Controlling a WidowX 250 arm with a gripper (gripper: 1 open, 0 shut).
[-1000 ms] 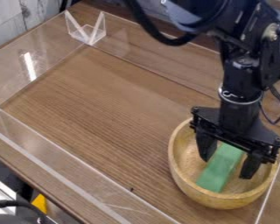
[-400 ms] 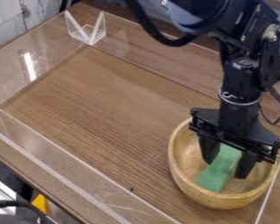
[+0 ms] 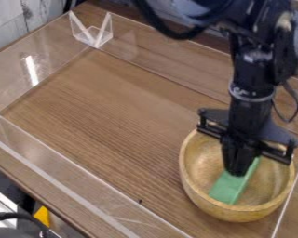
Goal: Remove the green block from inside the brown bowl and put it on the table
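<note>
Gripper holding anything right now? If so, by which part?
The black gripper is holding nothing; the flat green rectangular block lies inside the round tan wooden bowl.

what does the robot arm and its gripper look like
The arm is all black, built of chunky glossy segments, with a thick black cable looping near its top. The gripper is black too: a wide crossbar with two slim fingers below it. No markings are readable.
</note>
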